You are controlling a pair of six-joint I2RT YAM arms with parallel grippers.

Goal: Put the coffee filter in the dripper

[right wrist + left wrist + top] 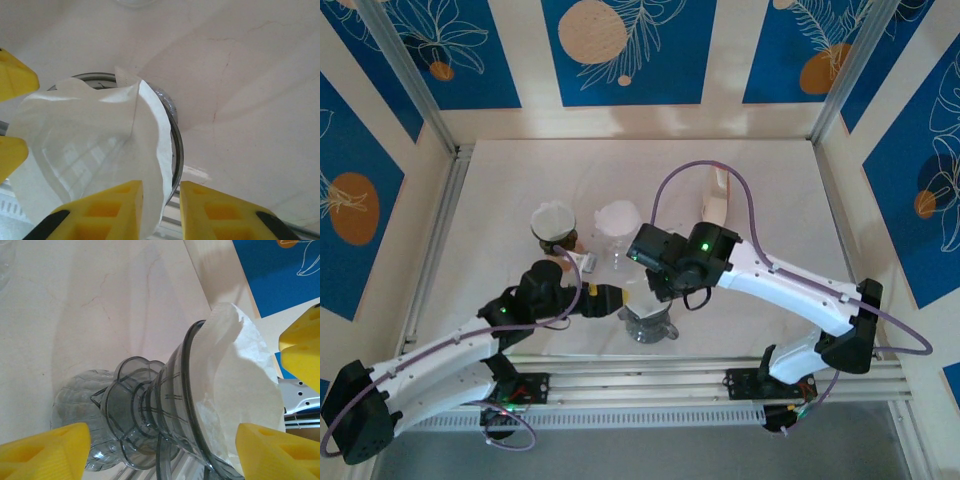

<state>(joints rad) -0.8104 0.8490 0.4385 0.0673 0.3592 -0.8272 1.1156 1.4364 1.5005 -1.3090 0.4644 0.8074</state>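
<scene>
**Stage of the task.** The paper filter [90, 135] sits inside the dripper [172, 385], at 6 o'clock on the table [770, 200]. Its rim rises well above the dripper's edge and leans to one side. Placement thus appears nearly complete; what is judged left is to let go, settle the paper lower and draw both arms clear.

**Materials.** The filter is thin white paper, cone-shaped, creased, with one folded seam and a wavy edge. It looks light and easily dragged out. The dripper is a smoky, see-through ribbed funnel with a scalloped collar. It stands on a clear fluted glass jug [75, 395].

**Pincers.** The right gripper [161, 190], at 12 o'clock of the dripper, shows a narrow gap. The filter's rim lies in it against one finger, with no clamp visible. The left gripper [162, 436], at 9 o'clock, stands wide astride the dripper; whether it presses cannot be told.

**Surroundings.** At 11 o'clock stand a brown cup [552, 225] and a clear funnel [618, 218], each holding white paper.
</scene>
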